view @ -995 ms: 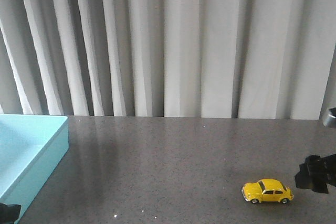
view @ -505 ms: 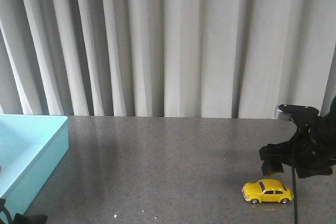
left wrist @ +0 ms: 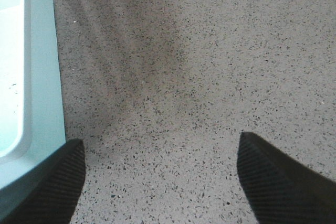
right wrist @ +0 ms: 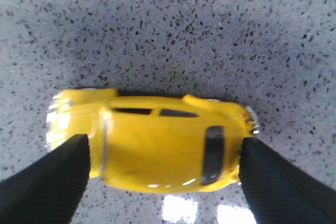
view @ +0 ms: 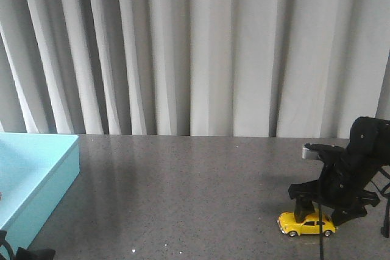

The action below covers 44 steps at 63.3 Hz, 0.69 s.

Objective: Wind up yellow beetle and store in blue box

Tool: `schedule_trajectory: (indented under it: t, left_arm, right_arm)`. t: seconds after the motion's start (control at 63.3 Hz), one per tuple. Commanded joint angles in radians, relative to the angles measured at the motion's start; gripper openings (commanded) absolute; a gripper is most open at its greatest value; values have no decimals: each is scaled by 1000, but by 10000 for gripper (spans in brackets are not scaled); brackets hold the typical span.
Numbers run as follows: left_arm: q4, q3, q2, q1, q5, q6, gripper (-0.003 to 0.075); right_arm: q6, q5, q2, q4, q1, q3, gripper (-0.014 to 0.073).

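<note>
On the right side of the grey table (view: 183, 187), the right gripper (view: 318, 210) hangs directly over the yellow beetle (view: 306, 224). Its fingers (right wrist: 44, 182) stand wide apart along the car's length, one near each bumper, and they hold nothing. I cannot tell if they already touch the car. A grip on the rounded, shiny ends could slip, so the toy may roll or turn away when the jaws come together. If one finger meets it first, the car could be pushed aside. The blue box (view: 58, 175) lies far away on the left, so a weak hold risks a drop during carrying. The left gripper (left wrist: 157, 177) waits open and empty beside the box wall.
</note>
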Motion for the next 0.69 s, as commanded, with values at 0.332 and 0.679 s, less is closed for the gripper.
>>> schedule_trajectory:
  t: [0.332,0.679]
  left_arm:
    - [-9,-34,-10,-7,-51,-1,580]
    - [-9,-34,-10,-7,-33,-1,580]
  right_arm:
    - [-7,1,-3,15,-64,-29,565]
    - [-143,9,-2,45,-232,-29,565]
